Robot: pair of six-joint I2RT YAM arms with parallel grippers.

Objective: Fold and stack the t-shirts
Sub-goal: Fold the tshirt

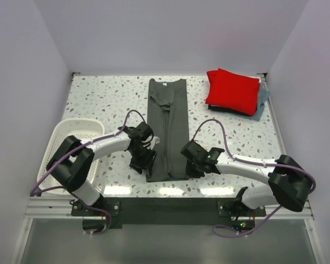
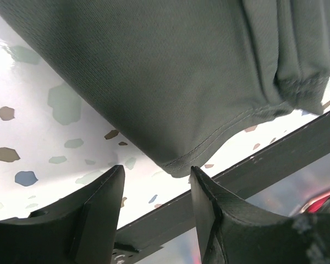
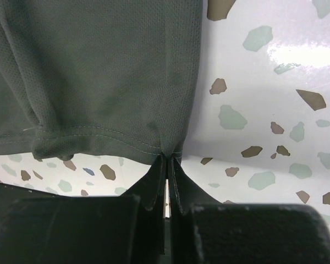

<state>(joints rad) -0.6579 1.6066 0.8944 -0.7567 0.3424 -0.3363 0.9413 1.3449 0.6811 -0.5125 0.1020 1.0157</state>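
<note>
Two grippers sit at the near hem of the dark grey t-shirt (image 1: 168, 126): right gripper (image 3: 169, 159) pinched shut on its near-right corner, left gripper (image 2: 157, 176) half open, empty, just short of the near-left corner. Its long axis runs near to far.

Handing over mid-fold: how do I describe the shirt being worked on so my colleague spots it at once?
On the speckled table, look at the middle. The dark grey shirt lies there as a long narrow strip. Unlike the red shirt folded square on the stack in the far right corner, it lies alone.
</note>
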